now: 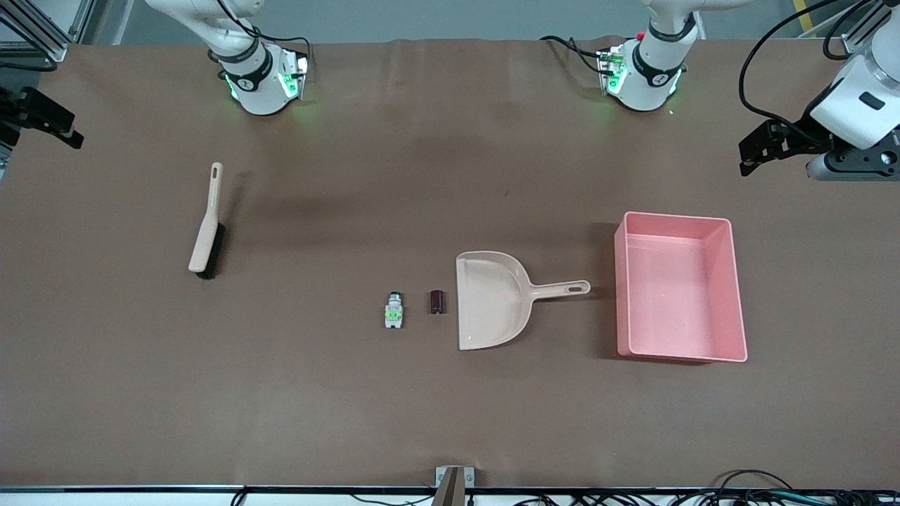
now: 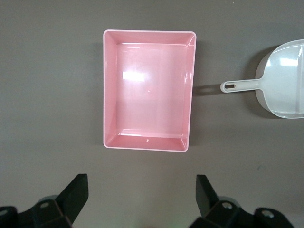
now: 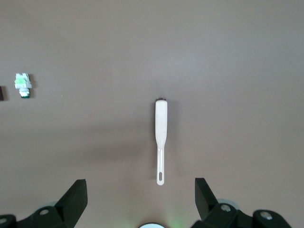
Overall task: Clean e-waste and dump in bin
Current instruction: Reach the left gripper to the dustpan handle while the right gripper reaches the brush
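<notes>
While both e-waste parts point(image 1: 415, 306) lie on table point(image 1: 351, 407), bin point(image 1: 735, 288) empty, I see brush point(image 1: 207, 229) untouched; left gripper point(image 2: 142, 194), right gripper point(image 3: 140, 194) spread, holding nothing.

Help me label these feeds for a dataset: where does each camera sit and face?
Front: high across the table, facing both arm bases; sees brush, dustpan, bin.
Left wrist: above the bin, looking down; open jaws show.
Right wrist: above the brush, looking down; open jaws show.
Shared: left wrist and front both show the dustpan.
</notes>
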Controlling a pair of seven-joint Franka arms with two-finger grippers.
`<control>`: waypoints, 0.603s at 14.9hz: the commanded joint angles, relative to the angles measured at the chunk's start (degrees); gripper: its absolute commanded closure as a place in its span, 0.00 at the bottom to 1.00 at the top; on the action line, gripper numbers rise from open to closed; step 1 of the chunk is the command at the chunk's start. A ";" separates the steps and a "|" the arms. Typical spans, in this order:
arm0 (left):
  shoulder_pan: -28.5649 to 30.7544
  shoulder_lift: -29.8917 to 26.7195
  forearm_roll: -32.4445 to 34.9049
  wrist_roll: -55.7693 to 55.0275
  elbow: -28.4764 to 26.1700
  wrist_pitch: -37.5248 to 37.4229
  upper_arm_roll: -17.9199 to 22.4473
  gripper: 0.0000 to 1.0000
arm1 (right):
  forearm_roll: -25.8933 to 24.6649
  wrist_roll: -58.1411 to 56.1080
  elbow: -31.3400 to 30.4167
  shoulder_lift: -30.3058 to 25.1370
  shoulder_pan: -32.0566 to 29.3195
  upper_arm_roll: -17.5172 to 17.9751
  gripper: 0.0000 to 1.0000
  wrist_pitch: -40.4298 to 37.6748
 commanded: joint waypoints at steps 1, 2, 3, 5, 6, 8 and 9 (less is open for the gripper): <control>0.26 0.28 -0.88 0.63 1.01 -0.14 0.02 0.00 | 0.85 -0.44 5.40 4.37 -0.68 0.41 0.00 -1.81; 0.26 0.36 -0.71 0.80 1.27 -0.23 0.02 0.00 | 0.85 -0.35 5.41 4.39 -0.76 0.41 0.00 -2.00; 0.26 0.36 -0.71 0.80 1.45 -0.32 0.02 0.00 | 0.76 -0.35 5.41 4.39 -0.85 0.41 0.00 -2.17; 0.08 0.45 -0.71 0.80 1.54 -0.23 0.02 0.00 | 0.68 -0.17 5.41 4.47 -0.85 0.41 0.00 -2.00; 0.08 0.45 -0.62 0.80 1.62 -0.23 0.02 0.00 | 0.85 -0.09 5.41 4.56 -1.03 0.41 0.00 -2.09; -0.09 0.54 -0.71 0.80 1.63 -0.14 0.02 0.00 | 0.85 -0.17 5.41 4.56 -0.68 0.41 0.00 -2.17; -0.62 1.23 -0.71 0.80 1.54 0.21 -0.07 0.00 | 0.85 -0.17 5.24 4.56 -0.59 0.50 0.00 -2.17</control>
